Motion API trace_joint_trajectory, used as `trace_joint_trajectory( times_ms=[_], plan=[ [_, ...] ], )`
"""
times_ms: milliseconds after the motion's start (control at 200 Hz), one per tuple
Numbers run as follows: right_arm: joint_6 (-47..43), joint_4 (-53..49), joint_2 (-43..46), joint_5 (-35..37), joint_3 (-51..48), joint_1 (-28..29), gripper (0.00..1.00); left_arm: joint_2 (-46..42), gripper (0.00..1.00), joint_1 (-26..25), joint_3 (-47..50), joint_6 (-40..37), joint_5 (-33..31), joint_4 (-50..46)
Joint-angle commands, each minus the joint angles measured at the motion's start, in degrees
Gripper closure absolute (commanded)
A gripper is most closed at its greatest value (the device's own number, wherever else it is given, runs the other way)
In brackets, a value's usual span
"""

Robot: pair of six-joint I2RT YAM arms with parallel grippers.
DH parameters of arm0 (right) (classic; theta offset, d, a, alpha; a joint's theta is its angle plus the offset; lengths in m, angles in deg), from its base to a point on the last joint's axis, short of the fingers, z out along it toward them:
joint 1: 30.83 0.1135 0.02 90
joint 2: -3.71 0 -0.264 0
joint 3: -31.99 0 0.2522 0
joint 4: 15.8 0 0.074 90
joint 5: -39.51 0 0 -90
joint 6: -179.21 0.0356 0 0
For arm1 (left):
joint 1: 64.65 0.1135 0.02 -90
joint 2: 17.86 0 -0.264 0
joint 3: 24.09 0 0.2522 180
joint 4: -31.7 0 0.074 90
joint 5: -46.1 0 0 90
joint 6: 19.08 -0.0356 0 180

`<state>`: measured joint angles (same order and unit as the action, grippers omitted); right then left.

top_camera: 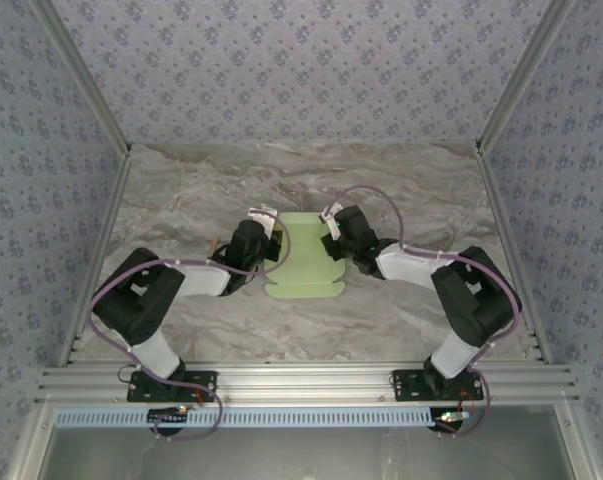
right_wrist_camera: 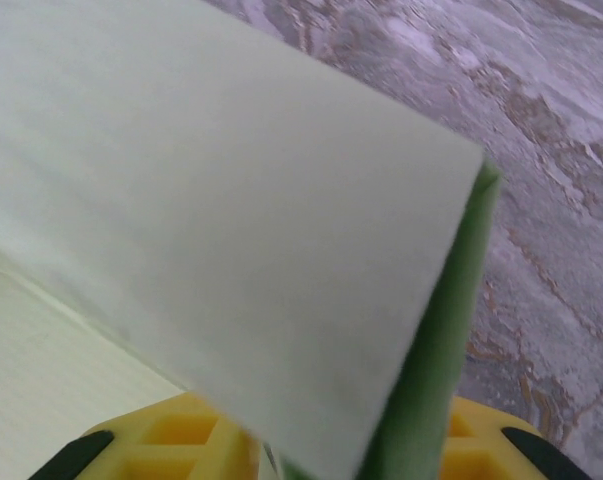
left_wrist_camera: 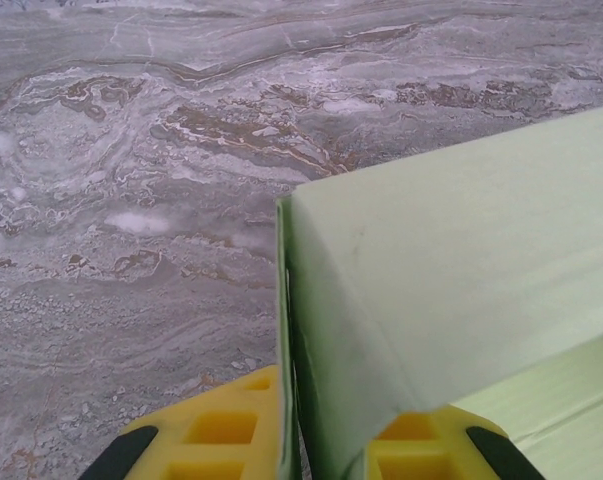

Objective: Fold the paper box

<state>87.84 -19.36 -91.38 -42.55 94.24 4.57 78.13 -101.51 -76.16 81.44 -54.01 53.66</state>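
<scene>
2 arms met over 1 sheet, the paper box, which lay at the middle of the marbled grey worktop between them, mostly flat, with rounded tabs along its near edge.

On the left, the left jaws were clamped on the box's left side flap. In the left wrist view that flap stood up from its crease with a sharp corner, and its lower edge ran down between the 2 yellow ribbed pads, with card against both.

The card looked matte, thin and pale green, with flat panels joined by straight scored lines. I judged it very light, stiff enough across a panel to stand up by itself, and willing to bend only at the scores. It would probably dent or crease under a hard pinch. It would likely slide on the smooth stone unless it was pinned from the other side. The best places to take hold seemed to be the side flaps, gripped edge-on and close to the crease, so that the panel hinged instead of buckling.

On the right, the right jaws stood either side of the right flap, which rose steeply in front of that camera and showed a darker green edge. A yellow pad sat beside that edge. The flap hid the gap, so I could not tell whether these jaws had pinched it or only bracketed it.
</scene>
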Motion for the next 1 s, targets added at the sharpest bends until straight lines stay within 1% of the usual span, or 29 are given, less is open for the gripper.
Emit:
trace_joint_trajectory(
  times_ms=[0, 90, 205, 460, 740, 839, 994],
  plan=[
    [6.4, 0.8, -1.8, 11.8, 3.7, 2.4, 0.72, -0.3, 0.85, -0.9, -1.1, -0.2, 2.8, 0.0],
    [10.1, -1.4, -2.8, 17.6, 5.1, 3.8, 0.75, -0.3, 0.85, -1.0, -1.1, -0.2, 2.8, 0.0],
    [14.8, -3.4, -3.8, 21.4, 6.2, 4.8, 0.77, -0.1, 0.85, -1.0, -1.1, -0.2, 2.8, 0.0],
    [23.5, -9.4, -5.4, 26.4, 9.0, 5.1, 0.83, -0.1, 0.85, -1.3, -1.2, 0.0, 2.7, 0.0],
    [30.3, -16.4, -6.2, 28.4, 11.6, 5.2, 0.86, 0.1, 0.85, -1.4, -1.2, 0.0, 2.7, 0.1],
    [30.4, -16.7, -6.2, 27.5, 12.2, 5.2, 0.85, 0.1, 0.85, -1.4, -1.2, -0.1, 2.5, 0.1],
    [27.1, -15.5, -4.1, 24.0, 11.4, 5.3, 0.74, -0.1, 0.85, -1.5, -1.6, -0.1, 1.9, -0.7]
  ],
)
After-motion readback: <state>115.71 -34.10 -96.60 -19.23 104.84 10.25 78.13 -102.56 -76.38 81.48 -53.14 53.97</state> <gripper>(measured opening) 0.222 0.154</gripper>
